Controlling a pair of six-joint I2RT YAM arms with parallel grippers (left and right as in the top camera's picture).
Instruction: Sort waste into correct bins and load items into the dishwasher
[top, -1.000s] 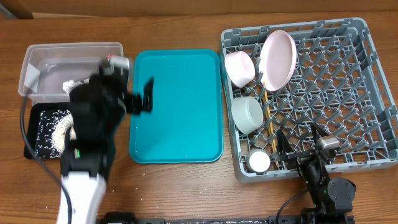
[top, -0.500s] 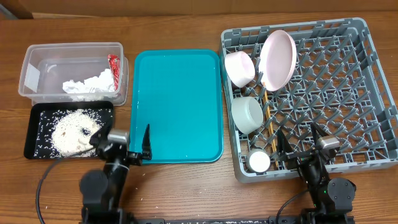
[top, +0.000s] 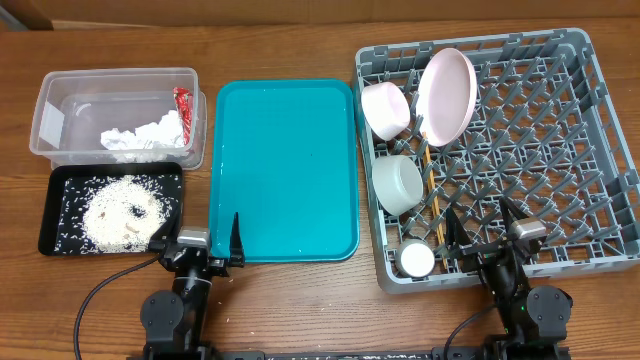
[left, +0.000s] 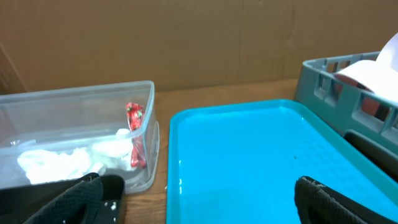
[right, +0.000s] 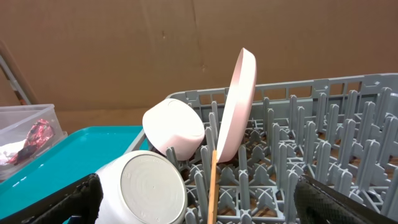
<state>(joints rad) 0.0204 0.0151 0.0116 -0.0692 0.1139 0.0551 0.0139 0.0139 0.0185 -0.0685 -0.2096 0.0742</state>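
Both pincers, left gripper (top: 197, 243) and right gripper (top: 482, 235), hang above the near side of the table (top: 300, 300) with jaws apart and empty. The round plate (top: 446, 95) stands on edge in the grey dish rack (top: 560, 150) at right. It looks stiff, smooth and breakable, best gripped by its rim.

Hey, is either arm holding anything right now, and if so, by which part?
Nothing is held. The left pincer is open and empty by the teal tray; the right pincer is open and empty at the dish rack.
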